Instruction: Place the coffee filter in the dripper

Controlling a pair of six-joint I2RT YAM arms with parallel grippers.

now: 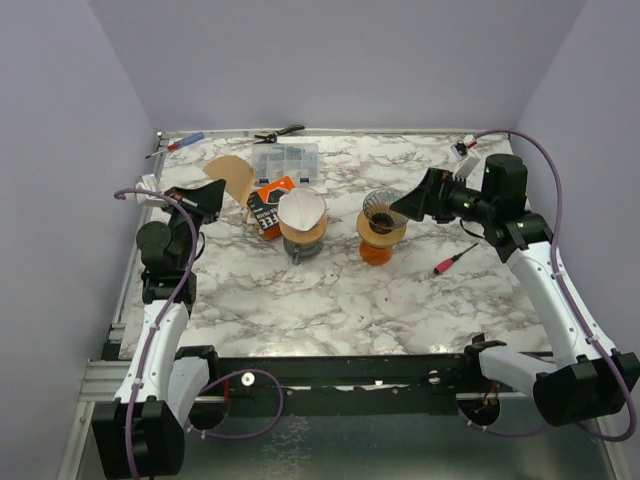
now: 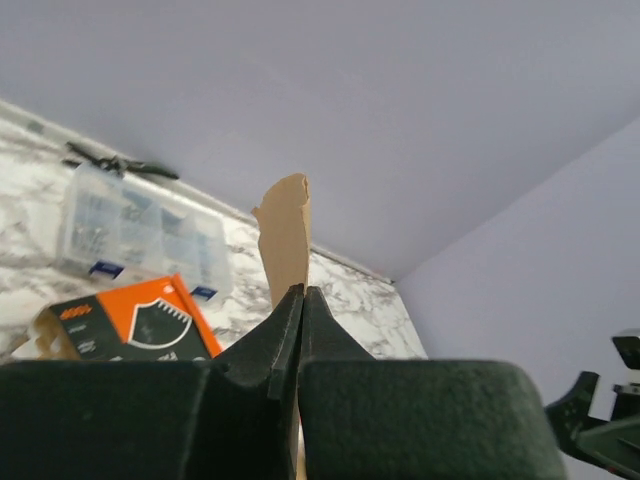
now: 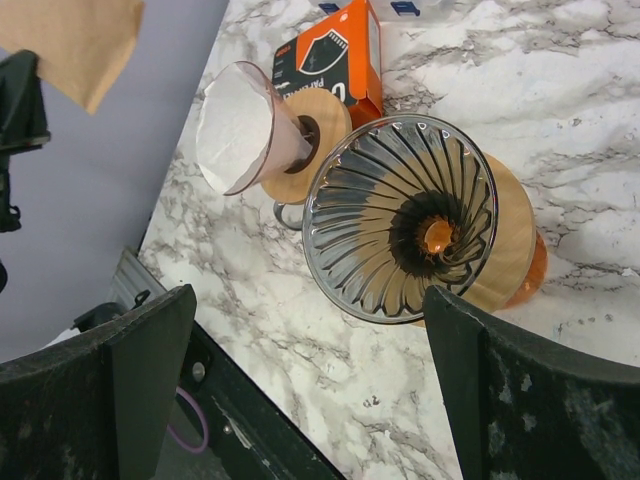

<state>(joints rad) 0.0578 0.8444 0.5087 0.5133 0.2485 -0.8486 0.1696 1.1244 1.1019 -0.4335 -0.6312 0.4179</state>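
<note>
Left gripper (image 2: pixel 301 300): closed, pinching brown coffee filter (image 2: pixel 287 235), held aloft at left of table (image 1: pixel 330 300). Right gripper (image 3: pixel 308 300): spread wide, facing empty dripper (image 3: pixel 405 215). Advice: carry filter over, lower point-first, centred.

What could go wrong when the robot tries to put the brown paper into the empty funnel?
The left gripper pinches the brown filter by one edge, so the thin paper may slip or crumple. The empty dripper stands close beside a second dripper that already holds a white filter, so the paper could land in the wrong one. The open right gripper hangs right by the empty dripper, so the arms might bump.
</note>
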